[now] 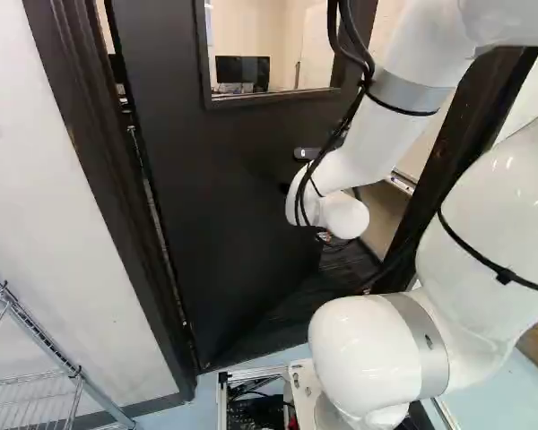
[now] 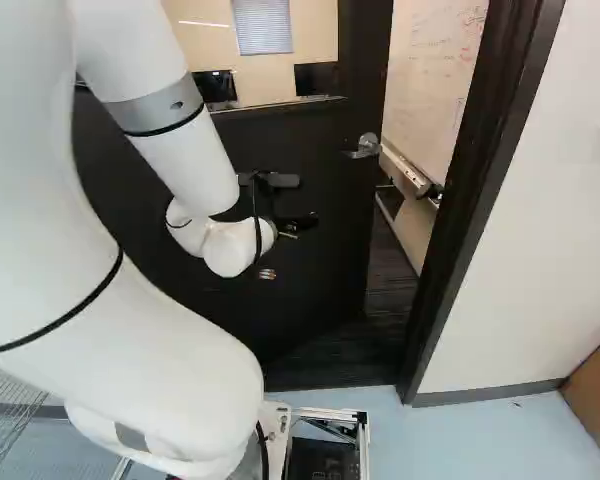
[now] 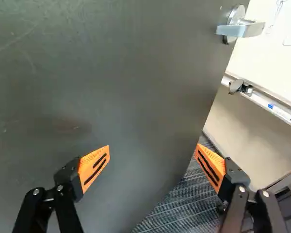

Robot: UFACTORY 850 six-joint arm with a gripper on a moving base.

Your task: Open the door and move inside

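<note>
Lt-blue flr (image 2: 470,440) w/ wire rack (image 1: 78,374), brn boxy item (image 2: 598,395); dk carpet (image 3: 184,206) beyond

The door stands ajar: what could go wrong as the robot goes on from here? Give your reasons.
The open gripper has one finger over the door and the other over the gap, so the door's edge might snag between them.
Nothing grips the handle; the door could swing back at the arm.
The opening beside the door frame looks narrow, so the base might clip it.
</note>
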